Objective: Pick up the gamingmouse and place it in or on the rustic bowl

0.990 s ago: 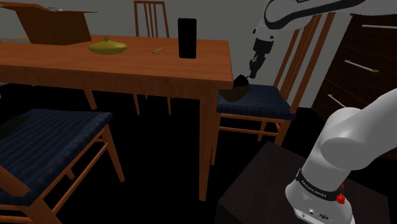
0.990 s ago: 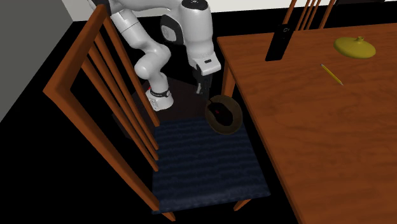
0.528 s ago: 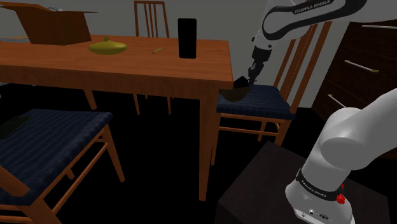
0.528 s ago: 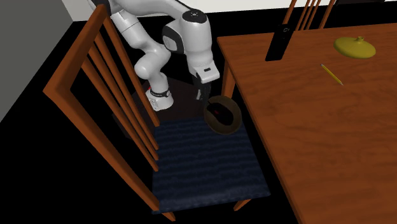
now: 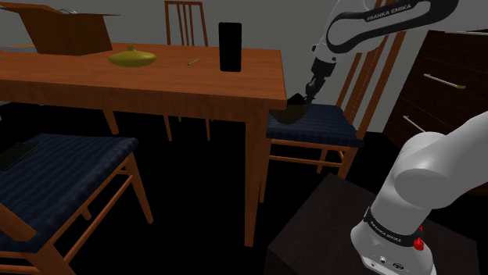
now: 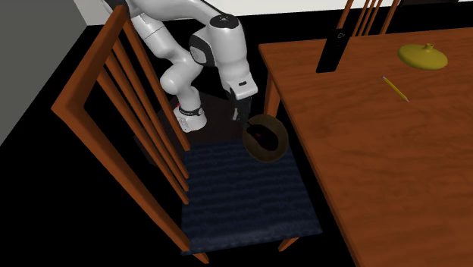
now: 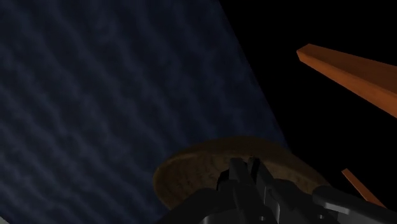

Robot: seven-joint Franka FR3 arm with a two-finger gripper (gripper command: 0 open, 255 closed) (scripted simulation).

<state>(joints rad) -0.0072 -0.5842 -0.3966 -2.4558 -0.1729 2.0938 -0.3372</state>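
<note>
The black gripper (image 6: 241, 115) hangs low over the near rim of the brown rustic bowl (image 6: 274, 152), which sits on the chair's blue cushion (image 6: 242, 199). The dark gaming mouse (image 6: 261, 137), with a red glint, lies inside the bowl just beyond the gripper. I cannot tell whether the gripper is apart or together.
</note>
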